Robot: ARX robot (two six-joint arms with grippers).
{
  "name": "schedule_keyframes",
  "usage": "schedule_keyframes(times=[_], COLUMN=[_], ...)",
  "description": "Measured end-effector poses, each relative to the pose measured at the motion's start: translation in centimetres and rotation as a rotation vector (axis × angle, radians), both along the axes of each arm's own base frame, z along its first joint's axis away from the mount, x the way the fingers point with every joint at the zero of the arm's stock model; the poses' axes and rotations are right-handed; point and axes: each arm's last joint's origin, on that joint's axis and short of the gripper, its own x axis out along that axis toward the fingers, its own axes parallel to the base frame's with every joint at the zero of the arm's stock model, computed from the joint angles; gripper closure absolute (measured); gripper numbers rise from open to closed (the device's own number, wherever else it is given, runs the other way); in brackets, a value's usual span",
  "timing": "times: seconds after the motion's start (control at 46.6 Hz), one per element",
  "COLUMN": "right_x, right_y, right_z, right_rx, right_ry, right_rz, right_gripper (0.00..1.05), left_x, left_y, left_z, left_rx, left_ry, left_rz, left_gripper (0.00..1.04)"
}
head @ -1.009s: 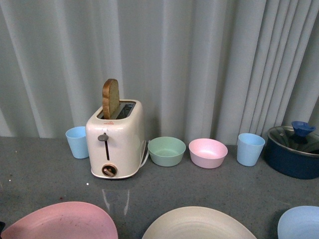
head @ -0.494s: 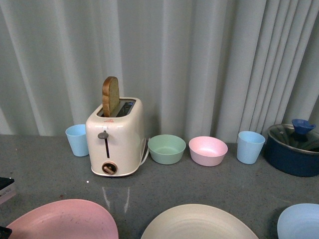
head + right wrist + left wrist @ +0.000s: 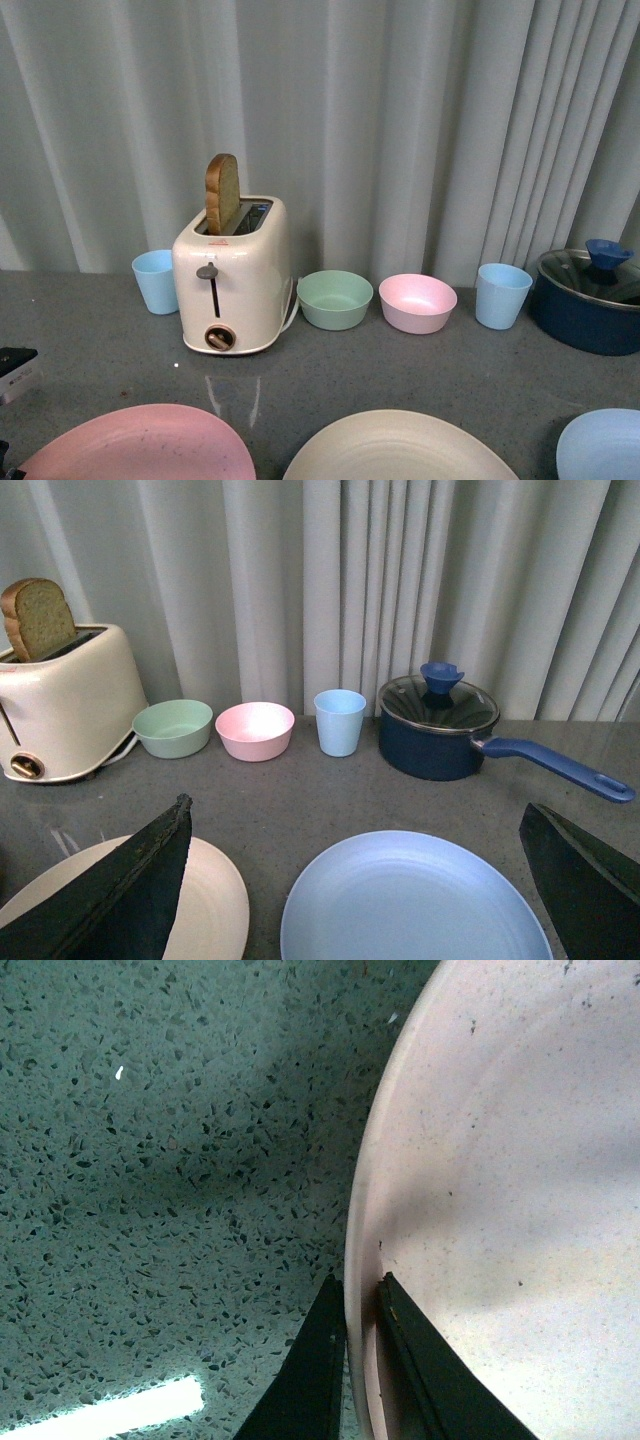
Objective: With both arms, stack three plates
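Observation:
Three plates lie along the near edge of the grey counter. The pink plate [image 3: 150,445] is at the left, the cream-white plate [image 3: 400,450] in the middle and the light blue plate [image 3: 605,445] at the right. My left gripper [image 3: 358,1282] is shut on the rim of the pink plate [image 3: 500,1160], one finger under it and one on its inner face. My right gripper [image 3: 355,808] is open, and hangs above the light blue plate [image 3: 415,905] with its fingers spread wider than the plate. The cream-white plate [image 3: 215,900] lies beside one finger.
A cream toaster [image 3: 232,275] holding a bread slice stands behind the pink plate, with a blue cup [image 3: 155,283] beside it. A green bowl [image 3: 334,300], a pink bowl [image 3: 417,303], a second blue cup [image 3: 502,296] and a lidded dark blue saucepan [image 3: 590,305] line the back by the curtain.
The pink plate has shifted a little to the right, toward the cream-white plate. Part of my left arm has come into view at the front view's left edge.

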Motion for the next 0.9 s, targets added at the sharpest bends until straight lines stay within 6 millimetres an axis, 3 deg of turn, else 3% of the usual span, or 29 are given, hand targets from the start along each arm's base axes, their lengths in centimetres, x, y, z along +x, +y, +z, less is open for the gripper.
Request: schedule_keyframes(times=[0.344, 0.601, 0.902], right_x=[0.0, 0.0, 0.0], right_y=[0.0, 0.0, 0.0], right_z=[0.0, 0.0, 0.0], right_rx=[0.0, 0.0, 0.0], right_ry=[0.0, 0.0, 0.0], right_rz=[0.0, 0.0, 0.0], right_gripper=[0.07, 0.07, 0.07], left_x=[0.4, 1.0, 1.5], left_y=[0.8, 3.3, 4.0], left_z=[1.2, 4.3, 8.1], left_rx=[-0.014, -0.011, -0.044], left_ry=[0.013, -0.013, -0.044], left_rz=[0.016, 0.058, 0.061], left_gripper=[1.0, 1.01, 1.01])
